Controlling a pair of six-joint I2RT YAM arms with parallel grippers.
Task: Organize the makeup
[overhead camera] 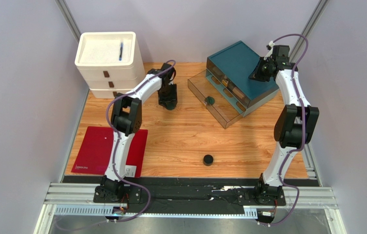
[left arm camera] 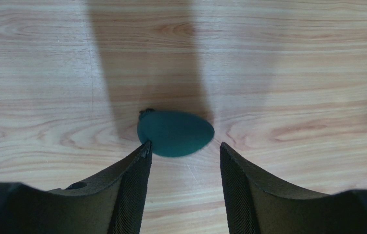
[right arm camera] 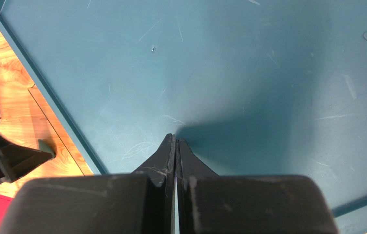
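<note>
A teardrop-shaped dark-green sponge (left arm camera: 175,132) lies on the wood table, just ahead of the fingertips of my open left gripper (left arm camera: 183,145). The left fingertip (left arm camera: 144,148) touches its edge. In the top view this gripper (overhead camera: 168,103) points down at the table and partly hides that sponge. A second dark-green sponge (overhead camera: 209,101) lies in the pulled-out clear drawer (overhead camera: 219,109). A black round jar (overhead camera: 209,159) stands alone near the table's front. My right gripper (right arm camera: 176,139) is shut and empty, over the teal organizer's top (right arm camera: 249,73); it also shows in the top view (overhead camera: 260,73).
The teal organizer (overhead camera: 236,61) stands at the back right, with beige items (overhead camera: 227,91) in its front drawers. A white drawer stack (overhead camera: 106,58) stands at the back left with a blue pen (overhead camera: 121,50) on top. A red mat (overhead camera: 92,151) lies at the front left.
</note>
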